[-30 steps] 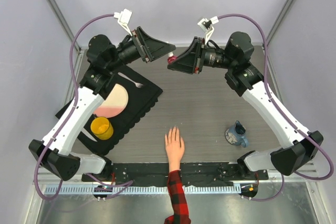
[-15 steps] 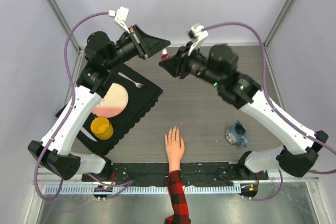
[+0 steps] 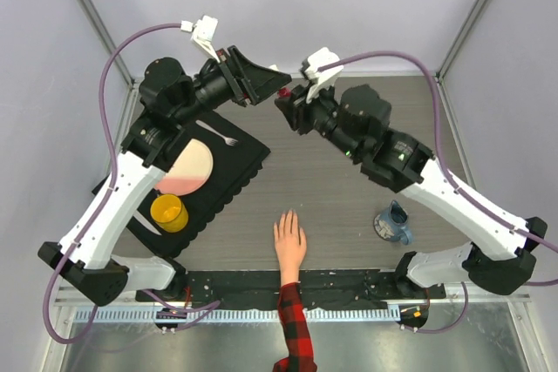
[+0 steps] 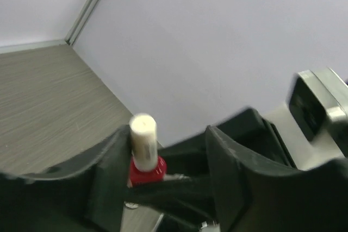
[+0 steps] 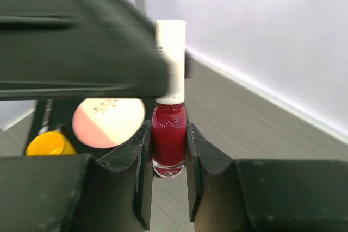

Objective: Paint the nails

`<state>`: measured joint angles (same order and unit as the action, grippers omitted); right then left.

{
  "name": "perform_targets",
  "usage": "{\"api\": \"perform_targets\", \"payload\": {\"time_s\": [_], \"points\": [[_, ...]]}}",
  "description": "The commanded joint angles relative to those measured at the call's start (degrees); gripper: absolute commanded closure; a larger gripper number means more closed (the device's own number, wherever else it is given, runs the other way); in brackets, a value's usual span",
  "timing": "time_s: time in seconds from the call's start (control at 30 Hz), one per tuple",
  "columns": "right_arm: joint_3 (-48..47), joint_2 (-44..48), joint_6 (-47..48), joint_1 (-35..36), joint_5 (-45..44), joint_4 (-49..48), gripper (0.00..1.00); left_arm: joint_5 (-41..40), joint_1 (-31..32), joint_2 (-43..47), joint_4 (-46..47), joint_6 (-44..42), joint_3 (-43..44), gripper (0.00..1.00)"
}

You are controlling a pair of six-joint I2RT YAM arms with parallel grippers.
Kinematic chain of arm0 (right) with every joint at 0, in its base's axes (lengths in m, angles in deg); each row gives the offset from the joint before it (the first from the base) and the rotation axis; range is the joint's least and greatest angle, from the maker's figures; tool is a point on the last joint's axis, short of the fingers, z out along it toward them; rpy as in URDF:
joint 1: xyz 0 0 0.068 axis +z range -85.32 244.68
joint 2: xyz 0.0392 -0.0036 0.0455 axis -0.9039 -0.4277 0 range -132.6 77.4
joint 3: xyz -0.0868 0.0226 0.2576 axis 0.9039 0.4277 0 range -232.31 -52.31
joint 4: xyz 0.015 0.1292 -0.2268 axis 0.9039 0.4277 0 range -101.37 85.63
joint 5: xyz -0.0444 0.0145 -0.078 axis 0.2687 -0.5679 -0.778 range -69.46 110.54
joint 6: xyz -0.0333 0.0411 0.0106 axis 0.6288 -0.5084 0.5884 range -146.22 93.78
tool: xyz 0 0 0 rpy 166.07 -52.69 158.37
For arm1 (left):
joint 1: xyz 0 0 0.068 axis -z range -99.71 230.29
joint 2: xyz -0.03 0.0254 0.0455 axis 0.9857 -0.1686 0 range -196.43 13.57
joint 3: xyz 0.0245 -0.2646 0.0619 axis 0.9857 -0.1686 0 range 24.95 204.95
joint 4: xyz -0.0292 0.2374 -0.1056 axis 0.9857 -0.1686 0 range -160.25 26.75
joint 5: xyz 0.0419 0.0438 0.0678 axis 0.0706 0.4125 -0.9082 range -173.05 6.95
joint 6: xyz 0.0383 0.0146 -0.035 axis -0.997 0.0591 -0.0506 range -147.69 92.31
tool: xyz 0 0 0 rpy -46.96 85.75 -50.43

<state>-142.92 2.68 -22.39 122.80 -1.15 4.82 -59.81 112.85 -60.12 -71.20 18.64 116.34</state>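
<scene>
My right gripper (image 5: 169, 129) is shut on the small red polish bottle (image 5: 169, 140) and holds it upright above the back of the table (image 3: 349, 172). The bottle's white cap (image 4: 143, 138) stands between the fingers of my left gripper (image 4: 169, 134), close against one finger. The other finger stands well apart, so the left gripper is open. Both grippers meet at the bottle in the top view (image 3: 284, 92). The pale hand (image 3: 289, 237) with the plaid sleeve (image 3: 295, 324) lies flat near the front edge. Its nails (image 3: 288, 216) are too small to make out.
A black mat (image 3: 235, 167) at the left holds a pink-and-white plate (image 3: 187, 167), a fork (image 3: 220, 136) and a yellow cup (image 3: 168, 213). A blue mug (image 3: 394, 224) stands at the front right. Walls enclose the back and sides.
The right arm has turned its wrist, keeping hold of the bottle. The left gripper has shifted slightly and stays at the bottle's cap. The hand has not moved.
</scene>
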Motion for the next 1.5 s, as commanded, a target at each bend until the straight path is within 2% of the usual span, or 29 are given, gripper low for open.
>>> {"api": "perform_targets", "payload": {"time_s": [0.0,0.03,0.2,0.23,0.3,0.33,0.4,0.43,0.53,0.77,0.9,1.07,1.13,1.17,1.2,1.23,1.27,1.3,1.33,1.37,1.4,1.43,1.47], "points": [[1.57,3.61,-11.82,-11.26,30.84,-1.15,0.99,3.55,-3.27,2.15,2.58,3.14,-2.18,0.35],[2.01,3.70,-13.14,-15.20,35.62,-1.59,0.99,4.52,-4.07,2.50,4.58,4.11,-3.32,0.33],[2.19,2.48,-21.91,-24.36,57.16,-3.26,0.99,9.97,-6.36,1.98,9.51,7.63,-4.82,0.30],[3.06,2.21,-24.46,-25.77,64.07,-6.40,0.99,11.28,-6.45,1.45,11.62,9.64,-4.82,0.30],[4.29,1.51,-30.00,-29.99,71.23,-11.59,0.99,14.18,-6.63,-0.57,12.60,11.50,-4.30,0.31],[6.30,0.98,-37.95,-30.87,73.87,-19.97,0.99,14.98,-6.72,-1.36,13.47,12.12,-3.77,0.33],[8.77,0.19,-47.29,-33.42,80.21,-30.19,0.99,16.82,-6.63,-2.50,14.70,13.70,-3.42,0.34],[10.78,-0.68,-54.91,-34.04,81.45,-39.47,0.99,17.36,-6.72,-2.77,16.80,14.23,-3.33,0.35],[12.29,-1.83,-60.43,-34.57,82.69,-47.10,0.99,19.02,-6.63,-3.56,19.45,15.90,-2.63,0.37],[12.03,-3.06,-61.23,-34.57,82.86,-46.86,0.99,20.35,-5.49,-4.79,19.72,15.90,-1.05,0.38],[12.12,-3.15,-60.27,-34.57,82.52,-46.25,0.99,20.26,-4.61,-5.85,19.02,15.72,0.01,0.46],[11.42,-2.89,-56.66,-34.57,81.37,-41.07,0.99,20.26,-3.91,-6.81,17.00,14.23,1.59,0.56],[10.72,-2.63,-53.77,-34.66,80.67,-37.82,0.99,20.52,-3.73,-7.17,16.65,14.14,2.38,0.64],[10.37,-2.36,-51.50,-34.66,78.75,-35.63,0.99,20.44,-3.73,-7.17,16.21,13.88,2.56,0.69],[9.93,-2.01,-49.04,-34.57,76.99,-29.78,0.99,20.00,-3.73,-7.34,15.08,13.53,2.91,0.82],[8.71,-0.88,-42.75,-34.23,75.06,-26.41,0.99,19.48,-3.73,-7.26,13.85,13.09,3.17,0.87],[7.74,-0.35,-38.51,-33.79,67.73,-22.03,0.99,19.03,-3.55,-7.26,12.35,11.35,3.52,0.91],[6.25,0.36,-33.51,-30.82,61.48,-9.72,0.99,18.16,-3.47,-7.26,8.60,10.11,4.66,1.00],[2.58,1.06,-27.02,-27.75,52.72,-3.85,0.99,15.37,-3.29,-7.17,5.60,8.79,5.37,1.00],[1.32,3.07,-17.21,-21.98,23.13,0.38,0.99,12.82,-2.51,-6.91,2.70,5.48,6.50,1.00],[1.05,3.96,-13.28,-9.65,7.44,2.17,0.99,10.53,-1.80,-5.95,-0.55,3.88,6.60,1.00],[2.18,4.66,-10.54,-4.57,-5.34,0.44,0.99,5.63,-0.32,-5.33,-1.62,2.73,6.52,1.00],[2.62,5.02,-5.99,-2.34,-10.16,-1.31,0.99,3.76,0.57,-4.71,-1.81,1.67,5.47,1.00]]}}
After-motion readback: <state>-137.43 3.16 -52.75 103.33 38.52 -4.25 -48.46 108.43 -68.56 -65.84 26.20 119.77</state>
